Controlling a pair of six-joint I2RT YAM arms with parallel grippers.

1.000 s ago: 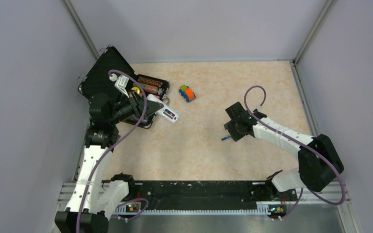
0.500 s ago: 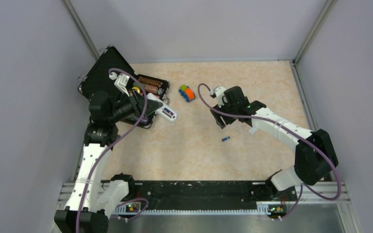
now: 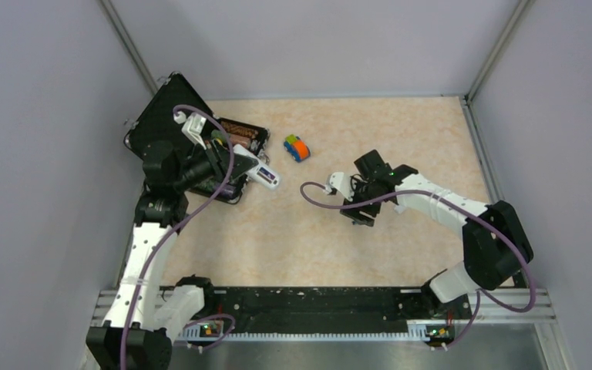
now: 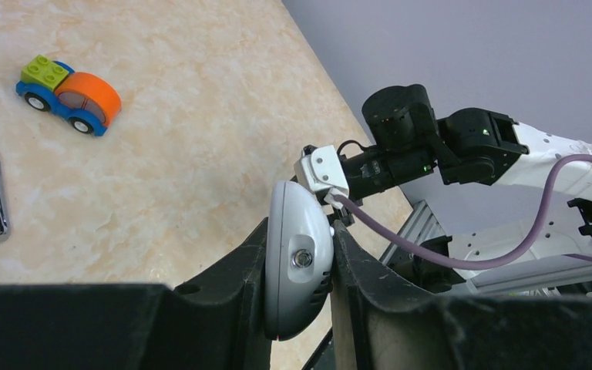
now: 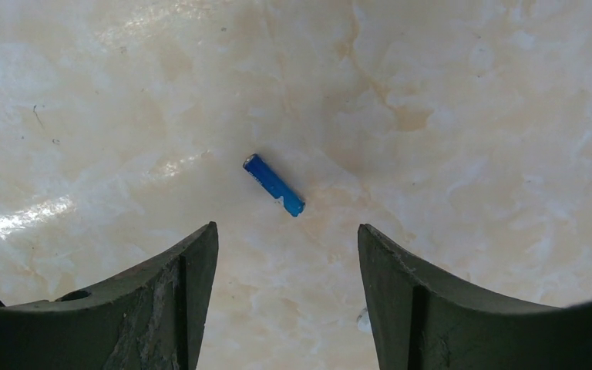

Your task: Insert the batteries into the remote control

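The top camera looked down from above and behind the arm bases (image 3: 189,299), covering the table (image 3: 316,247). The left wrist camera sat close behind the left hand (image 4: 299,239) gripping the remote control (image 4: 297,270), facing low across the table toward the toy car (image 4: 69,94) and right arm (image 4: 470,142), both also in the top view. The right wrist camera faced straight down, near the table, through the spread right hand (image 5: 287,247) at a battery (image 5: 274,185).
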